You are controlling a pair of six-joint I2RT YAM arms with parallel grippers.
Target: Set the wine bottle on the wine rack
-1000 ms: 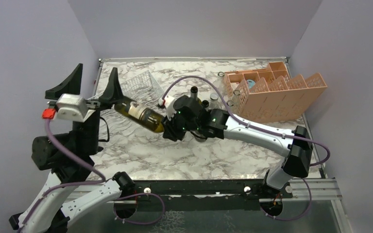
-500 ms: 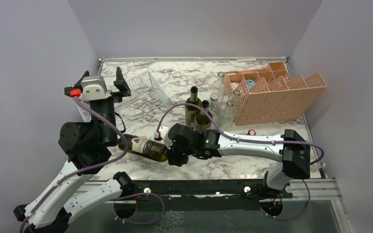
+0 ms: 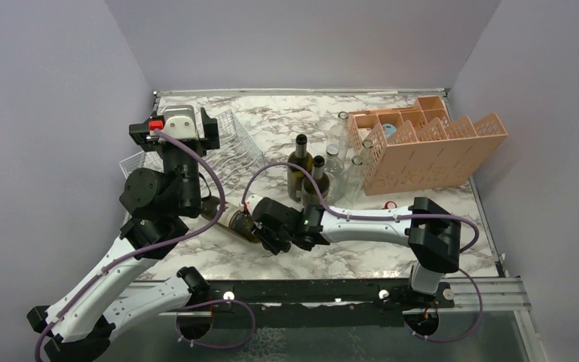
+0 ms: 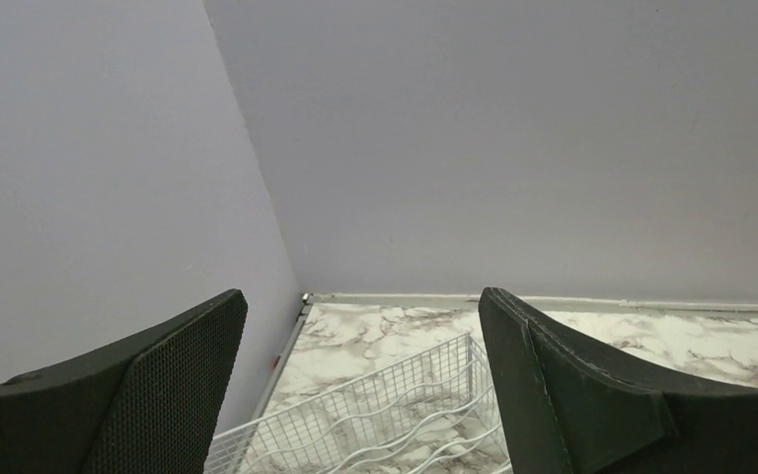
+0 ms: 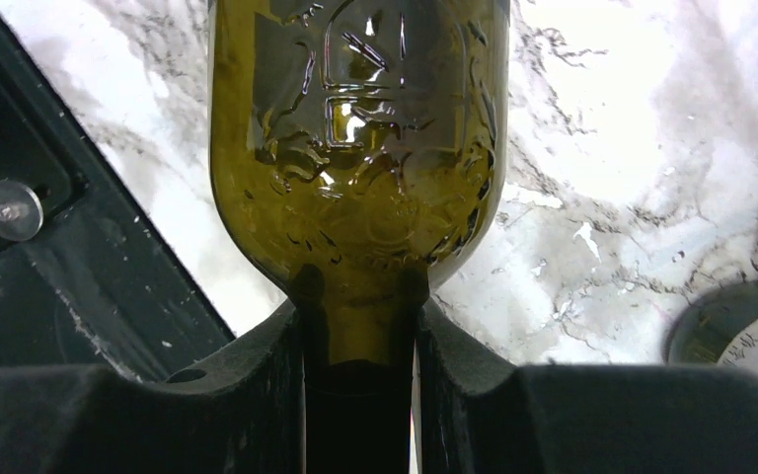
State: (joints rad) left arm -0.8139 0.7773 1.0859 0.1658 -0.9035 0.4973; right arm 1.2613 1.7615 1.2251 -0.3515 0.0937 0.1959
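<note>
The wine bottle (image 3: 235,221) is olive green with a pale label and lies tilted low over the near-left of the table, its base toward my left arm. My right gripper (image 3: 262,228) is shut on its neck. In the right wrist view the neck sits between my fingers (image 5: 360,326) and the bottle's body (image 5: 355,148) fills the top. The white wire wine rack (image 3: 235,145) stands at the back left. My left gripper (image 3: 175,130) is open and empty, raised beside the rack. The left wrist view shows the rack (image 4: 395,410) below between my open fingers (image 4: 158,395).
Dark bottles (image 3: 299,162) and clear bottles (image 3: 335,167) stand mid-table, just behind my right arm. An orange divided crate (image 3: 430,147) lies at the back right. A small red cap (image 3: 390,205) sits in front of it. Walls close the left, back and right.
My right gripper has carried the bottle from near the rack down toward the near-left of the table. My left arm has swung right, toward the rack.
</note>
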